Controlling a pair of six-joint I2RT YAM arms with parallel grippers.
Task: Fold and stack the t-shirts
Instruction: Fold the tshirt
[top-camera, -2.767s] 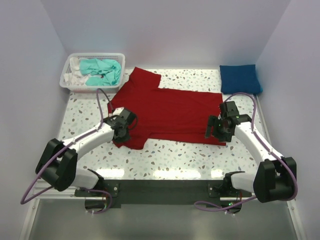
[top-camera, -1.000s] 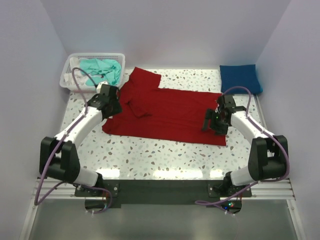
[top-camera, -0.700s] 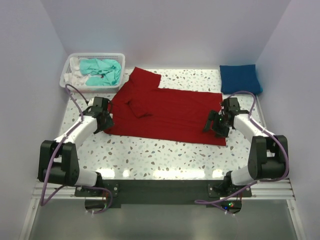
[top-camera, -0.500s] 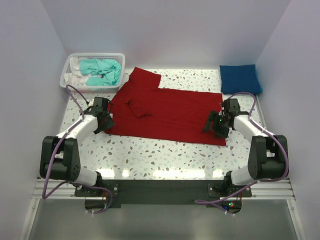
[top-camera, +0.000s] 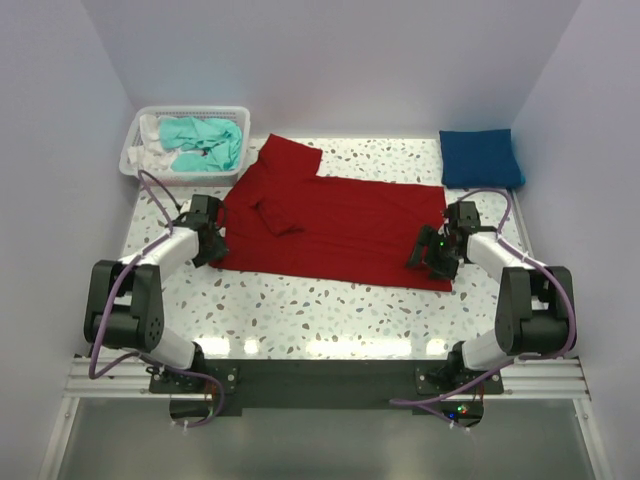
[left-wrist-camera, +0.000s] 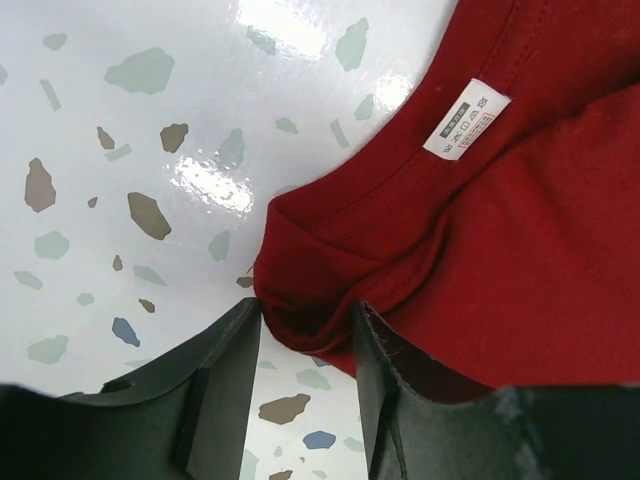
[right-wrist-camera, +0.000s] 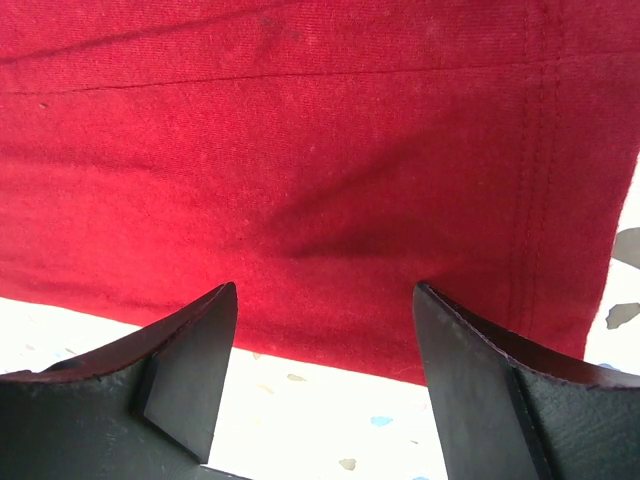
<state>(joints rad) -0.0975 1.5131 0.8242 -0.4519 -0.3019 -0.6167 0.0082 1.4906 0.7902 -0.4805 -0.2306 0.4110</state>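
Observation:
The deep red t-shirt (top-camera: 340, 225) lies spread on the speckled table, with one sleeve folded in onto its body. My left gripper (top-camera: 212, 247) is at the shirt's near left corner. In the left wrist view my left gripper (left-wrist-camera: 305, 315) has its jaws drawn in on a bunched fold of the red cloth (left-wrist-camera: 520, 220) beside a white label (left-wrist-camera: 467, 120). My right gripper (top-camera: 432, 258) is at the near right hem. In the right wrist view my right gripper (right-wrist-camera: 325, 300) is wide open over the red hem (right-wrist-camera: 300, 150). The royal blue t-shirt (top-camera: 480, 157) lies folded at the back right. The teal t-shirt (top-camera: 205, 140) is crumpled in the basket.
The white mesh basket (top-camera: 190, 110) stands at the back left and also holds a white cloth (top-camera: 150, 155). Walls close in the table on the left, right and back. Bare speckled table (top-camera: 330, 305) runs between the shirt and the arm bases.
The shirt's left sleeve has been folded inward. My left gripper moved from that fold down to the shirt's near left corner. My right gripper shifted slightly along the right hem.

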